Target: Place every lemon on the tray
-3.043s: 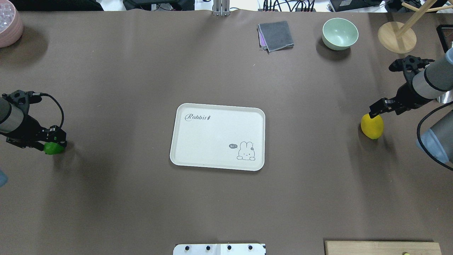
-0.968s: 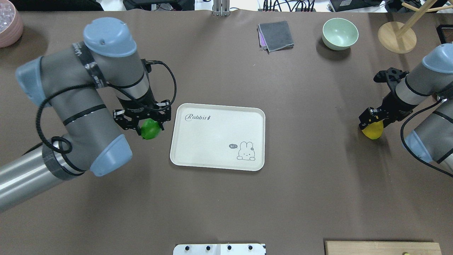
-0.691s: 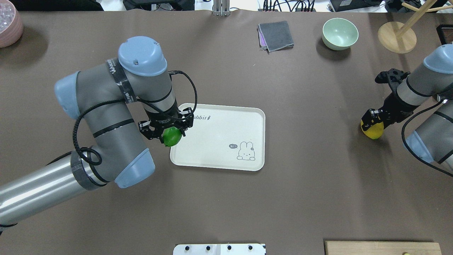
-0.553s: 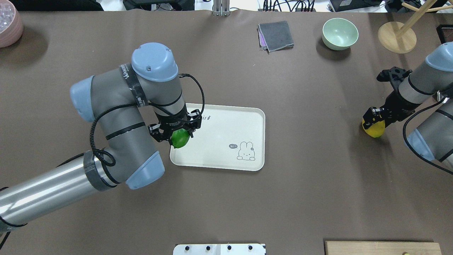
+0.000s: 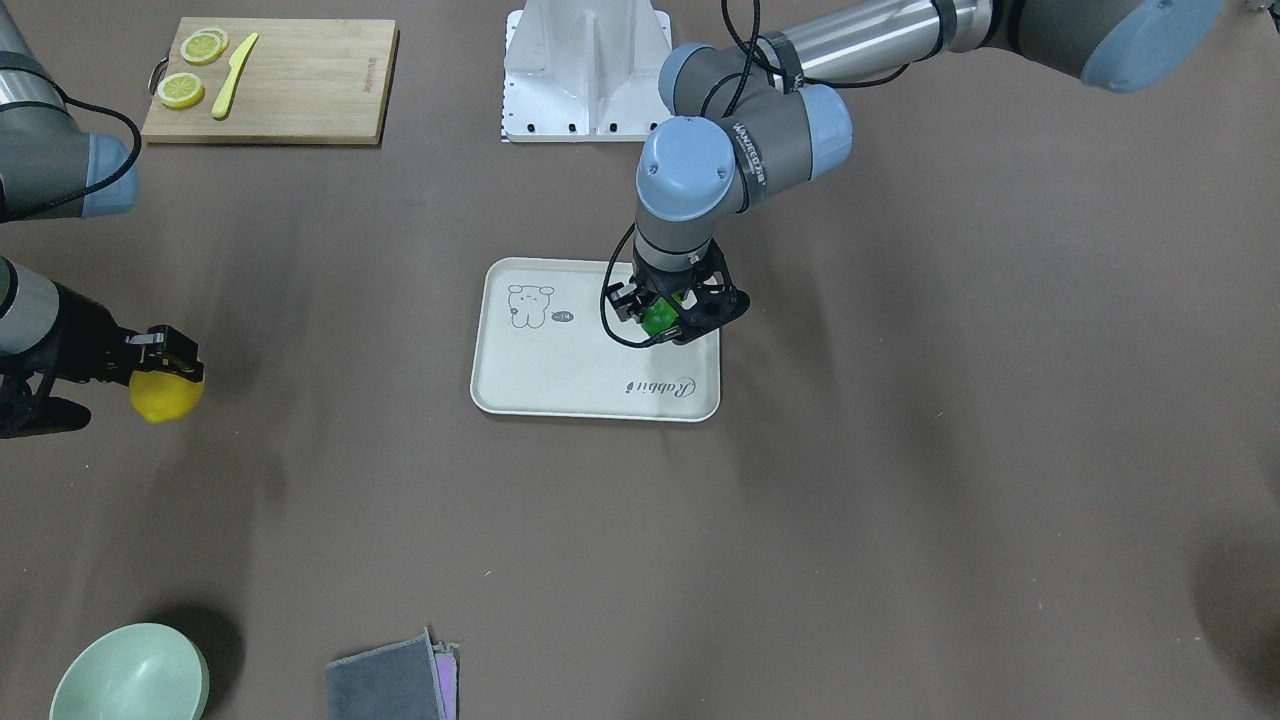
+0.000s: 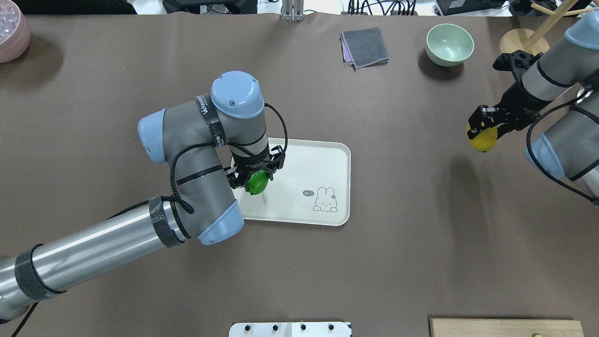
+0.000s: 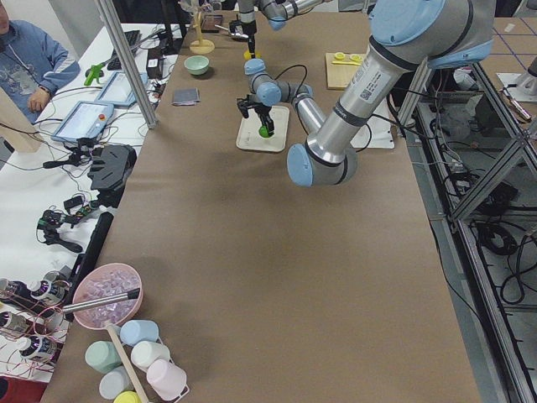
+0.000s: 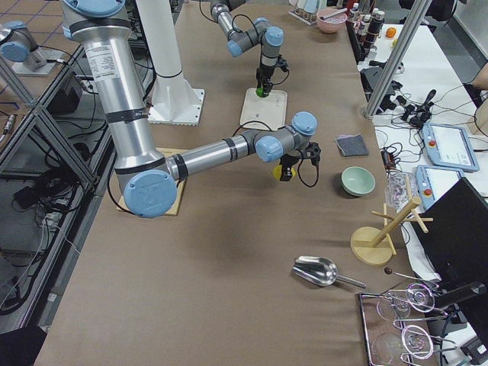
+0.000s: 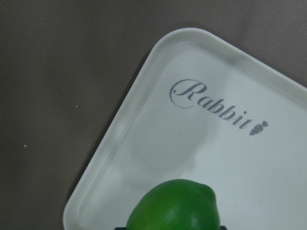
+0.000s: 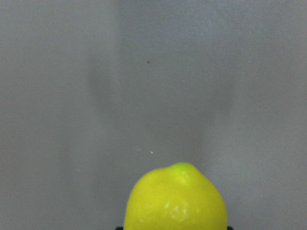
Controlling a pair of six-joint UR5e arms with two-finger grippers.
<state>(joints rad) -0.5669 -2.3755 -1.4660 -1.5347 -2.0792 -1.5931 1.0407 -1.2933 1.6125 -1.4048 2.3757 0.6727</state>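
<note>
The cream-white tray point(image 6: 309, 206) point(image 5: 560, 385) with the "Rabbit" script lies mid-table. My left gripper point(image 6: 255, 180) point(image 5: 665, 318) is shut on the green lemon point(image 6: 257, 183) point(image 5: 658, 317) point(image 9: 173, 207) and holds it above the tray's left half, near the script point(image 9: 216, 109). My right gripper point(image 6: 484, 131) point(image 5: 160, 375) is shut on the yellow lemon point(image 6: 482, 139) point(image 5: 165, 397) point(image 10: 175, 199) and holds it off the table, far to the right of the tray. Both lemons also show in the right side view, green lemon point(image 8: 261, 91), yellow lemon point(image 8: 280, 173).
A mint bowl point(image 6: 449, 44), a folded grey cloth point(image 6: 364, 47) and a wooden stand point(image 6: 524, 49) are at the far side. A cutting board point(image 5: 270, 80) with lemon slices point(image 5: 180, 90) and a yellow knife is near the robot's base. A pink bowl point(image 6: 11, 32) sits far left.
My left arm carried the green lemon from the table's left edge rightward to above the tray. My right gripper closed on the yellow lemon and lifted it off the table.
</note>
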